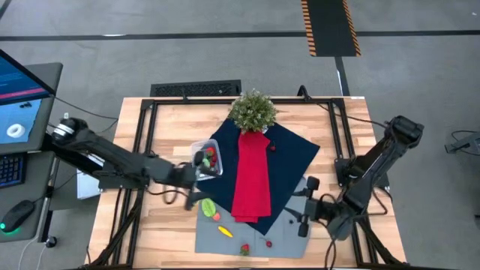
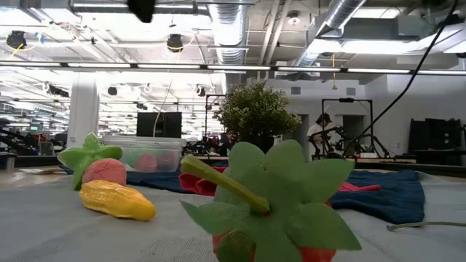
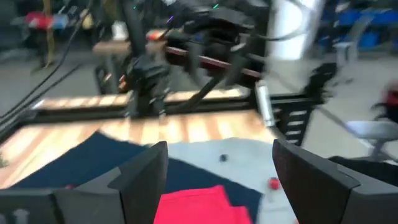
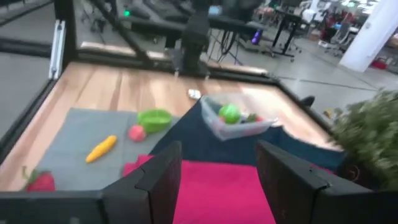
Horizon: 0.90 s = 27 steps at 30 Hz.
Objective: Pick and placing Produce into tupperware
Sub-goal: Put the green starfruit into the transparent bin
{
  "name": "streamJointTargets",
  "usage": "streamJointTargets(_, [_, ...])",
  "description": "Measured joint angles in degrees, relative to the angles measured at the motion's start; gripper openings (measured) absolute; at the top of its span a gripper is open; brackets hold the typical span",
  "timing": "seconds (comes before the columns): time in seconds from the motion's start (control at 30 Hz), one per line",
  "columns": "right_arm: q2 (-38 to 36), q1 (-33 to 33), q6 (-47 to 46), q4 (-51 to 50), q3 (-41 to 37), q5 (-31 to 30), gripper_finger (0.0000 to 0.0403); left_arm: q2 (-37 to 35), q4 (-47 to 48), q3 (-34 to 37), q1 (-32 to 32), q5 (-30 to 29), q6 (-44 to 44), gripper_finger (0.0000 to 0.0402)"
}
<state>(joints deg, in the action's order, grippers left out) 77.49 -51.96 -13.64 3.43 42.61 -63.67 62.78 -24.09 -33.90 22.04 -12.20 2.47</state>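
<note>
The clear tupperware (image 1: 209,160) sits on the dark blue cloth and holds a green round piece (image 4: 230,113) and red bits. On the grey mat lie a green leafy piece (image 1: 208,206), a pink piece (image 1: 217,217), a yellow one (image 1: 224,232) and a red strawberry (image 1: 244,249). A tiny red berry (image 1: 271,147) rests on the blue cloth. My left gripper (image 3: 217,180) is open, just beside the tupperware's near-left corner, above the cloth. My right gripper (image 4: 217,180) is open, over the mat's right part, facing the produce.
A red cloth strip (image 1: 251,176) runs down the blue cloth (image 1: 296,161) from a bushy potted plant (image 1: 253,109) at the far side. In the low view the strawberry (image 2: 269,200) fills the foreground. A black frame (image 1: 142,127) borders the wooden table.
</note>
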Motion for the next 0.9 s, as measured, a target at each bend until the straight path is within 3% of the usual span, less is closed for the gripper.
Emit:
streamJointTargets(0.13, [-7.1, 0.0, 4.6, 4.4, -3.9, -2.4, 0.0225, -6.1, -8.8, 8.4, 3.0, 0.1, -2.3, 0.0279])
streamJointTargets(0.27, [-16.6, 1.8, 6.4, 13.5, -14.6, -2.0, 0.0225, -8.4, -13.1, 13.0, 4.4, -3.5, -3.7, 0.0279])
streamJointTargets(0.37, [-23.5, 3.3, 6.5, 20.7, -23.5, 2.1, 0.0225, -8.5, -13.3, 13.5, 4.4, -4.6, -4.3, 0.0279])
streamJointTargets(0.47, [-28.2, 5.1, 10.8, 32.7, -30.7, 9.4, 0.0225, -7.5, -13.6, 13.5, 4.3, -2.1, -7.1, 0.0279])
streamJointTargets(0.6, [-30.9, 8.1, 15.5, 45.5, -38.1, 23.5, 0.0225, -7.3, -14.7, 13.6, 3.5, 2.9, -10.3, 0.0279])
streamJointTargets(0.67, [-31.1, 9.7, 16.1, 46.5, -39.4, 27.8, 0.0225, -7.3, -14.4, 13.6, 2.7, 4.1, -9.8, 0.0279])
streamJointTargets(0.8, [-30.6, 12.4, 14.8, 43.2, -39.6, 27.6, 0.0225, -7.2, -13.9, 13.6, 1.0, -5.3, -4.4, 0.0279])
streamJointTargets(0.9, [-29.7, 13.6, 11.1, 43.1, -39.6, 27.8, 0.0225, -5.1, -14.2, 13.6, 0.4, -7.9, -1.4, 0.0279])
